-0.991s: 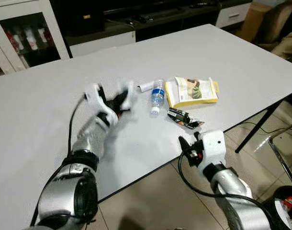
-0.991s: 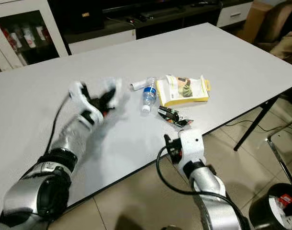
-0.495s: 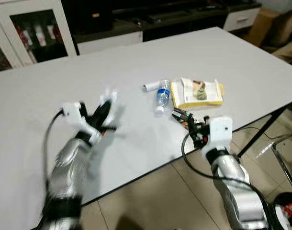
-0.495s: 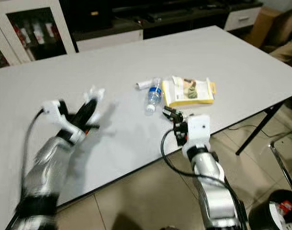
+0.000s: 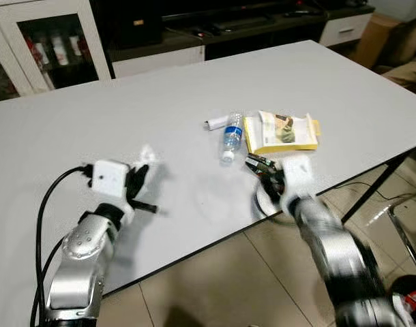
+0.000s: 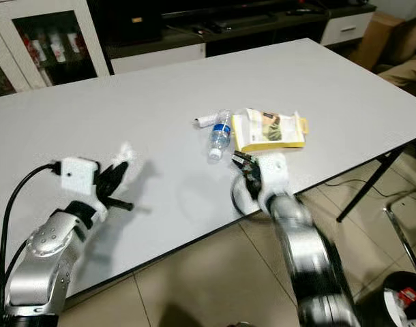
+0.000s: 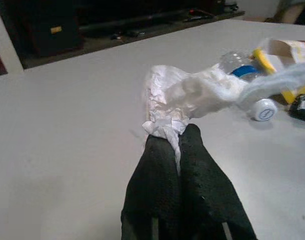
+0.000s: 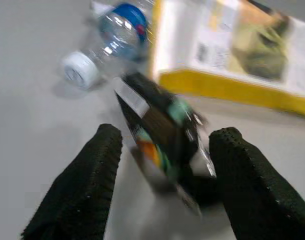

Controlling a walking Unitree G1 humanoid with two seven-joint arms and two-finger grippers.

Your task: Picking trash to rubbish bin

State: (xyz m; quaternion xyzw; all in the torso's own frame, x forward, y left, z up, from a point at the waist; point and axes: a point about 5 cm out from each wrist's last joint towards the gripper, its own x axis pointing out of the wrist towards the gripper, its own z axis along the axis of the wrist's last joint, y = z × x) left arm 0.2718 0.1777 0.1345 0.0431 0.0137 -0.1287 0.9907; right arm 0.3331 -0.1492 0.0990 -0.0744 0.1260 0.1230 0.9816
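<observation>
At a large white table (image 5: 344,95), the left gripper (image 7: 175,136) has its two black fingers pressed together on a pinch of crumpled white tissue (image 7: 192,95). The left wrist view makes that grip plain, the tissue bunching up beyond the fingertips; in the head views the tissue is just a pale blur above the gripper, away from the table's front edge and well apart from the other litter.

The right gripper (image 8: 165,145) is spread wide, one finger on each side of a dark crumpled snack wrapper (image 8: 162,125) lying on the tabletop. The right wrist view shows the pads apart from the wrapper, not closed on it. In the left eye view the right arm is motion-blurred, and the wrapper (image 5: 261,163) is half hidden by the wrist near the table edge.

Just beyond the wrapper lie a small plastic water bottle (image 5: 228,135) with a blue label and white cap, on its side, a flattened yellow-and-white carton (image 5: 281,131) beside it, and a small white tube (image 5: 216,123) at the bottle's far end.

A glass-fronted cabinet (image 5: 51,41) stands behind the table.
</observation>
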